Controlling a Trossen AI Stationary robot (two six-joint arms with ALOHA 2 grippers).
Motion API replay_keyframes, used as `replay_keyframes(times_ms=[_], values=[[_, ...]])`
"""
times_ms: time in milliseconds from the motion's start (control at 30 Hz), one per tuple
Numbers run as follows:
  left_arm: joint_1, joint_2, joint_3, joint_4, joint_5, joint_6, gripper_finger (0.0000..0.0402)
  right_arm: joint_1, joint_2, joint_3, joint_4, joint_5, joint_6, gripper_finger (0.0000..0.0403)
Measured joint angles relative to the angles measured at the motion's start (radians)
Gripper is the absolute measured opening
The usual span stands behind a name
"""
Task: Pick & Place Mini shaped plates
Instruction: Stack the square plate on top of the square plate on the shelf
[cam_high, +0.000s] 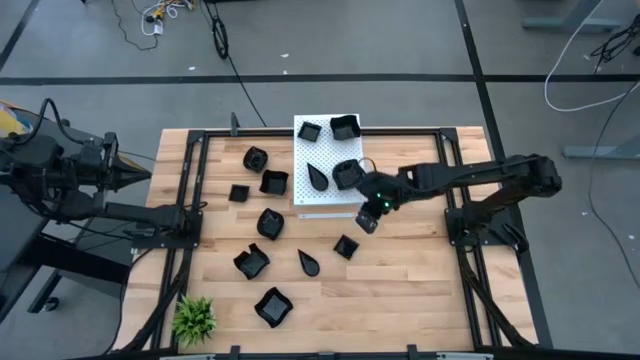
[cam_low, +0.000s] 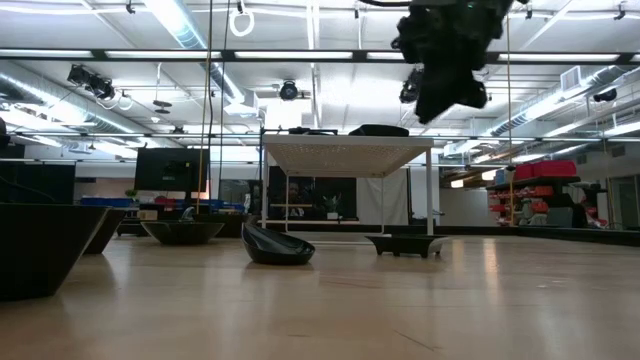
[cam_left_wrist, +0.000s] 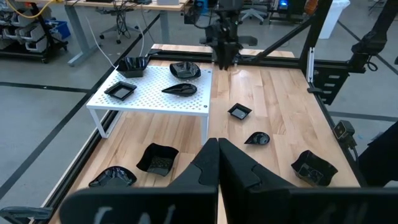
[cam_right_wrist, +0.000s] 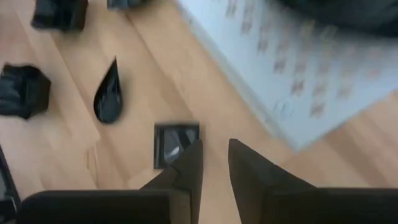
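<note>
The right gripper hangs in the air with its fingers a little apart, holding nothing. A small square plate lies just below it. The white board beside it looks blurry.

The left gripper is closed and waits far back.

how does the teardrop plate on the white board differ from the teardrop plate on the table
The teardrop plate on the white board sits raised on the perforated shelf, among three other black dishes. The teardrop plate on the table lies lower, on bare wood nearer the plant, with clear wood around it. Both are small, glossy, black and upright.
</note>
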Motion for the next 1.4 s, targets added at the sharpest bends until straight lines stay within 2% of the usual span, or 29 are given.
replay_keyframes(times_ms=[467, 700, 933, 1400], values=[[0.0, 0.0, 0.0, 0.0, 0.0, 0.0, 0.0003, 0.137, 0.001, -0.152, 0.029, 0.0, 0.269, 0.008], [0.0, 0.0, 0.0, 0.0, 0.0, 0.0, 0.0003, 0.199, 0.014, -0.218, 0.167, 0.0, 0.396, 0.008], [0.0, 0.0, 0.0, 0.0, 0.0, 0.0, 0.0003, 0.227, 0.072, -0.222, 0.255, 0.0, 0.494, 0.0083], [0.0, 0.0, 0.0, 0.0, 0.0, 0.0, 0.0003, 0.226, 0.181, -0.223, 0.325, 0.0, 0.708, 0.0205]])
